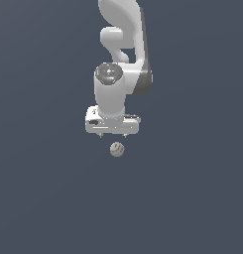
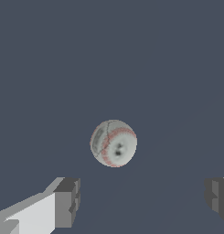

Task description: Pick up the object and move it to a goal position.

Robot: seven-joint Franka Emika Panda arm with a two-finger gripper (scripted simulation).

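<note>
The ball (image 1: 117, 149) lay alone on the dark table (image 1: 38, 198), just in front of the gripper (image 1: 113, 135) in the exterior view and not touching it. The gripper (image 2: 141, 199) stood wide open and held nothing, its fingers (image 2: 67, 201) spread far wider than the ball (image 2: 113, 143). The ball looked light, hard and smooth, and likely to roll. It would be best pinched across its widest middle, the fingers centred on both sides.

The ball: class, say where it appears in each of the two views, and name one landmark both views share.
Exterior view: the ball lies just below the gripper, near the picture's middle.
Wrist view: the ball sits centrally, beyond the two fingertips.
Shared landmark: the open gripper's fingertips.
</note>
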